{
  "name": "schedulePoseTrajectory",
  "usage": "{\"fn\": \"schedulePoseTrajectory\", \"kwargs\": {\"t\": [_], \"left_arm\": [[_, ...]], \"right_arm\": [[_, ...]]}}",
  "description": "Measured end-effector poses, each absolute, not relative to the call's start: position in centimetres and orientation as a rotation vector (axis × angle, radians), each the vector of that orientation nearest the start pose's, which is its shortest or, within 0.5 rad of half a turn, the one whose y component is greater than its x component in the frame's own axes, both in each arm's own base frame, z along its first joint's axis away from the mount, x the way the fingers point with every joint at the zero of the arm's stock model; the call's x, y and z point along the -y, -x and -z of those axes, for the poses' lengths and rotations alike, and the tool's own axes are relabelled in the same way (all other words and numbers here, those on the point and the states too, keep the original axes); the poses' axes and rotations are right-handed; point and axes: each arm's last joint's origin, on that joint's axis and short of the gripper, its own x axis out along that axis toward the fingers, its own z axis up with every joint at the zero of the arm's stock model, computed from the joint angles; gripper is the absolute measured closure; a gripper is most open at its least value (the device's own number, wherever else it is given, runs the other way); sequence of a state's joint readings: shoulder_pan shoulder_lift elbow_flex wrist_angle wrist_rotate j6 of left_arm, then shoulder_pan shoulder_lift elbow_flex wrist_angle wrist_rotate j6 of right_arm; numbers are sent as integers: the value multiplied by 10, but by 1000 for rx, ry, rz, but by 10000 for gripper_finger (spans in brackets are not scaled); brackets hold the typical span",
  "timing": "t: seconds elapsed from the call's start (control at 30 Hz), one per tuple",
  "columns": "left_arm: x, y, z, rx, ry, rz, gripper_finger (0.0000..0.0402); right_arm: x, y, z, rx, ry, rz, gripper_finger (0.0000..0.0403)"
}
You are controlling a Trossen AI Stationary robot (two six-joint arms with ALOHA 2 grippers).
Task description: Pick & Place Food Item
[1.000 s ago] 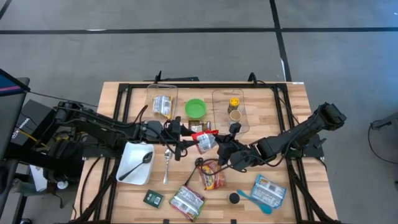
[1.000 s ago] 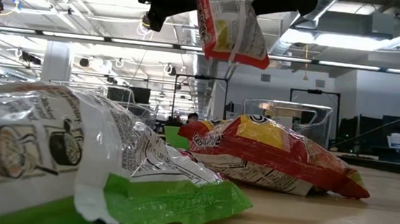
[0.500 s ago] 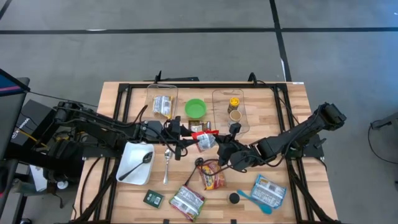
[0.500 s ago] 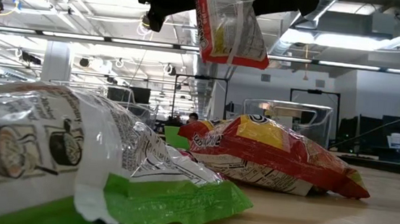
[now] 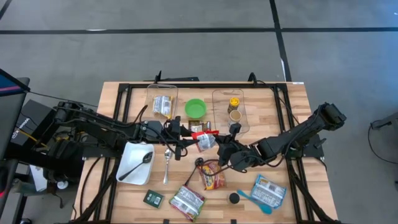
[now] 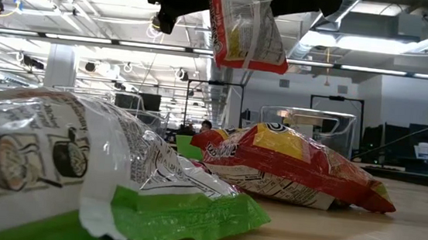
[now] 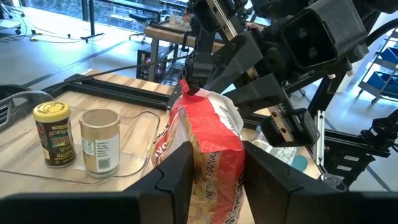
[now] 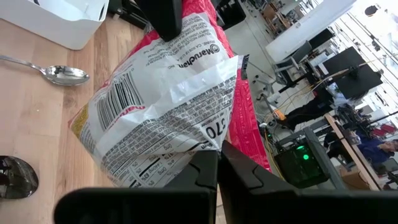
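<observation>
Both end effectors met at mid-desk, above the boards. Left end effector [image 7: 211, 171] had its two fingers pressed against the sides of a red-and-white snack bag [image 7: 208, 140]. Right end effector [image 8: 217, 165] was pinched fully together on an edge of the same bag [image 8: 165, 93]. The bag hung clear of the desk [image 5: 286, 96], held between the two; low view showed it dangling up high [image 6: 241, 29].

Beneath and toward the front: a second red snack bag [image 5: 212, 176] lying flat, a green-and-white packet [image 5: 187, 201] near the front edge. A metal spoon [image 5: 166, 165] lay beside a white bin [image 5: 127, 163]. Farther back: a green bowl [image 5: 195, 108] and a clear tray [image 5: 245, 112] with two spice jars [image 7: 78, 138].
</observation>
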State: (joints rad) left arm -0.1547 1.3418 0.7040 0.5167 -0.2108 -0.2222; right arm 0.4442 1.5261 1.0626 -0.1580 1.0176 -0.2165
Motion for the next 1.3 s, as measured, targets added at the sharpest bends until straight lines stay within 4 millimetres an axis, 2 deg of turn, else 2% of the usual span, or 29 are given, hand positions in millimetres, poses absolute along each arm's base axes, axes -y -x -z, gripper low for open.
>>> {"fn": "schedulePoseTrajectory", "kwargs": {"t": [0.4,0.73,0.93,1.3], "left_arm": [[38,-285,-251,-113,199,-68,290],[39,-285,-251,-116,199,-71,293],[39,-285,-252,-109,200,-65,294],[38,-286,-252,-109,193,-71,294]], "right_arm": [[-116,-301,-263,-529,621,504,394],[-116,-301,-263,-526,606,516,303],[-122,-295,-266,-524,638,495,267],[-143,-280,-272,-498,667,433,271]]}}
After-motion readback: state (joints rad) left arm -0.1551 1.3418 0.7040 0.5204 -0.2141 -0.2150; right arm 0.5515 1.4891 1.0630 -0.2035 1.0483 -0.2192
